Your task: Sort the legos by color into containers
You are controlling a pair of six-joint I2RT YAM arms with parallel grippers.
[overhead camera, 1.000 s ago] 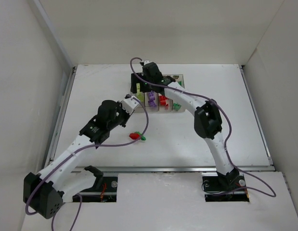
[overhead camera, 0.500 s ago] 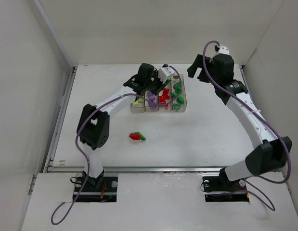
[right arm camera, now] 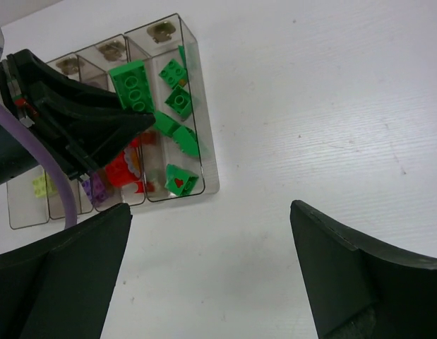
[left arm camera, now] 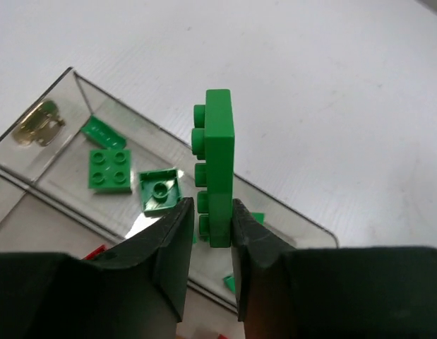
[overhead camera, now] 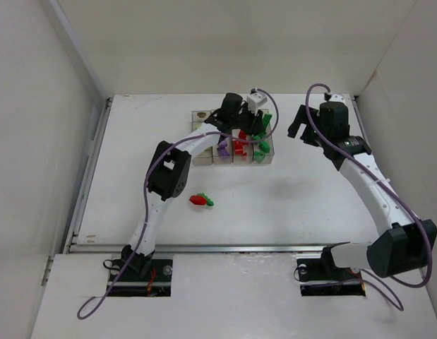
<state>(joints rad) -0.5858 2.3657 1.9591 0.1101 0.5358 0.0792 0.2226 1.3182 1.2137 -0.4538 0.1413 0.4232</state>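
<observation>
A green brick (left arm camera: 218, 159) is clamped upright in the left gripper (left arm camera: 212, 226), directly above the rightmost of the containers (right arm camera: 201, 120). This is judged to be so that it can be dropped among bricks of its own colour. The right gripper (right arm camera: 210, 233) is held apart and empty to the right of the containers, probably to give room. Red and green legos (overhead camera: 201, 200) are seen on the table (overhead camera: 310, 205) in front of the containers. No writing can be read.
</observation>
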